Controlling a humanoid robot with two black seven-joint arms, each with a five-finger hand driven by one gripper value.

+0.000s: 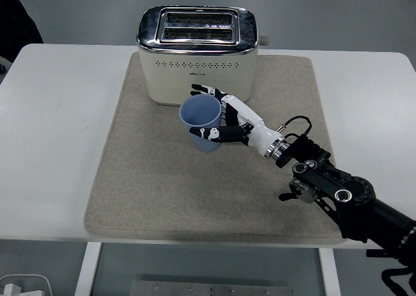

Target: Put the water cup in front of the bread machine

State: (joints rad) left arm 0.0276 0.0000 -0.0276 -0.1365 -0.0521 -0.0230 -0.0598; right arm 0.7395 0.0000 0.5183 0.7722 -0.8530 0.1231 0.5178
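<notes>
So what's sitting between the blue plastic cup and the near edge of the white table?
Only bare beige mat in the head view; nothing between the blue plastic cup and the white table's near edge.

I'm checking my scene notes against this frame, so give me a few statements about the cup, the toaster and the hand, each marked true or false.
1. The right hand is closed around the blue cup. True.
2. The cup lies tipped on its side. False: it is upright, its open mouth facing up.
3. The cup is on the near side of the cream toaster, over the beige mat. True.
4. Bread sticks out of the toaster's slots. False: no bread rises above the slots.
5. The left hand also grips the cup. False: no left hand is in view.
</notes>
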